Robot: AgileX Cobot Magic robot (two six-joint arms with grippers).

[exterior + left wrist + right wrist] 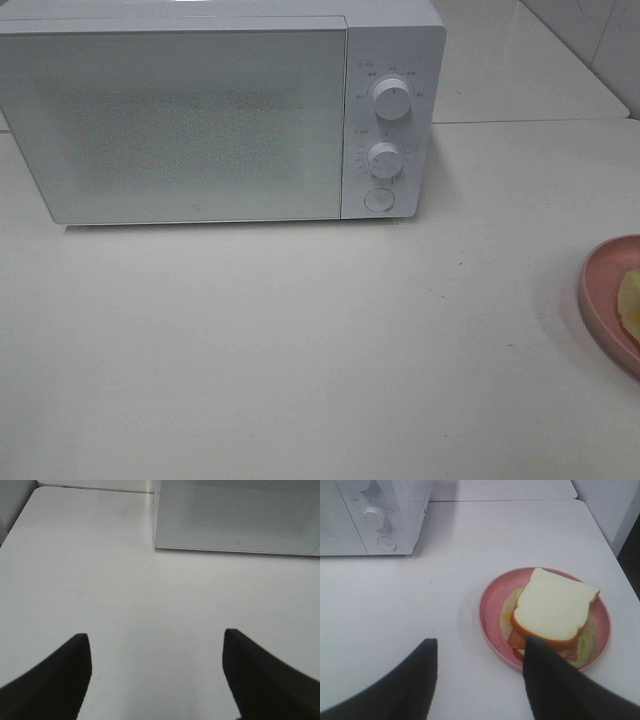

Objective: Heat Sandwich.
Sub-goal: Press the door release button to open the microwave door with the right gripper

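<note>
Right fingers (555,685), spread, front the whole sandwich (552,610), cropped overhead.

Pink plate (603,290) cut off by the right edge of the high view, only a sliver of sandwich (631,300) seen there, microwave (200,120) cropped at the left edge, marks around its knobs (392,98) too small to be read, sandwich corner covered by a finger (555,685) of the right claw (479,640).

The left hand (156,632) shows as two matte black fingers (55,680), broad at the base and tapering to blunt, rounded tips, their faces smooth and plain. The right hand (481,639) has a matching pair of black, wedge-shaped fingers (560,685).
</note>
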